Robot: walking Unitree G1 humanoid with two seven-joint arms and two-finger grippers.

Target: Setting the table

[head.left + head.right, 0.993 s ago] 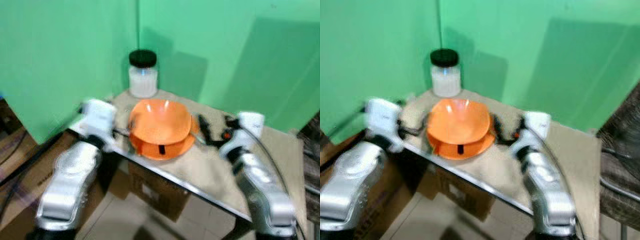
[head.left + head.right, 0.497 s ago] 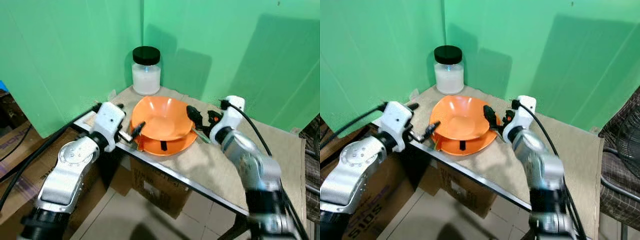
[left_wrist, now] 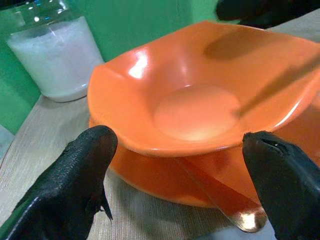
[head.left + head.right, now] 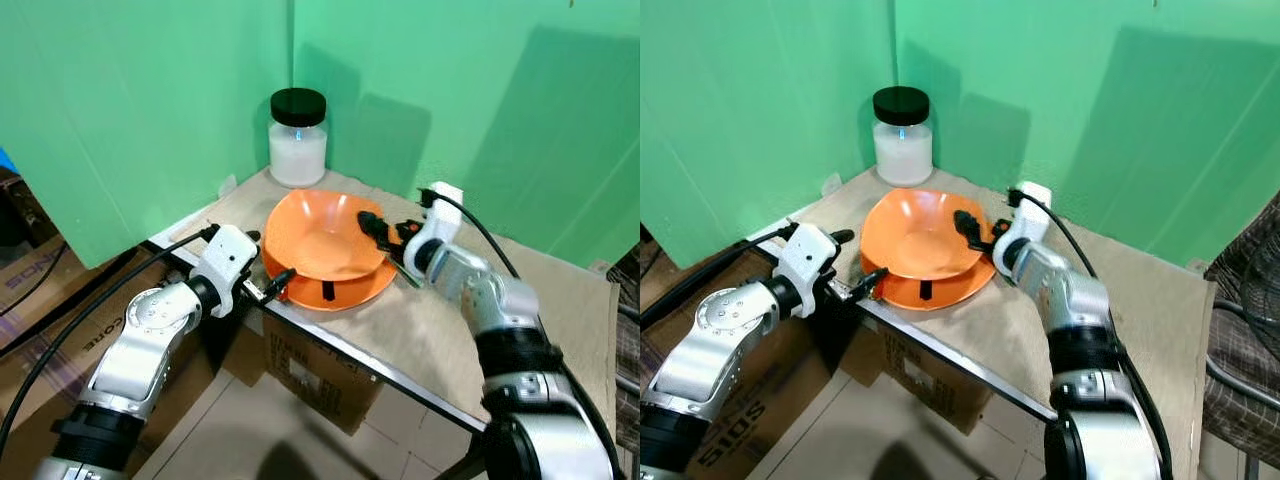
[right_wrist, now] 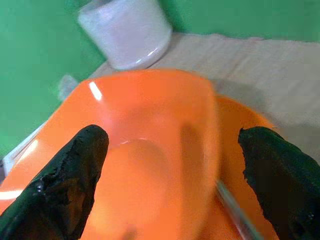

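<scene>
From my seat, the left gripper [image 4: 279, 281] is nearest: it sits at the table [image 4: 430, 330] edge, fingers spread wide with nothing between them, aimed at the near rim of the plate [image 4: 350, 294]. In the left wrist view the bowl [image 3: 200, 107] lies straight ahead between the fingers [image 3: 75, 180], just beyond their tips. A spoon [image 3: 220, 195] handle pokes out from under the bowl toward that gripper, its long axis running roughly along the reach.

The bowl rests on the plate, and the bowl is empty as far as I can see.

Past that, the right gripper [image 4: 372, 224] hovers over the bowl's right rim, fingers also wide apart and holding nothing. I judge it is the better placed of the two to take the bowl.

Farthest back, in the corner, stands a jar [image 4: 298, 140] of white stuff, black lid on.
</scene>
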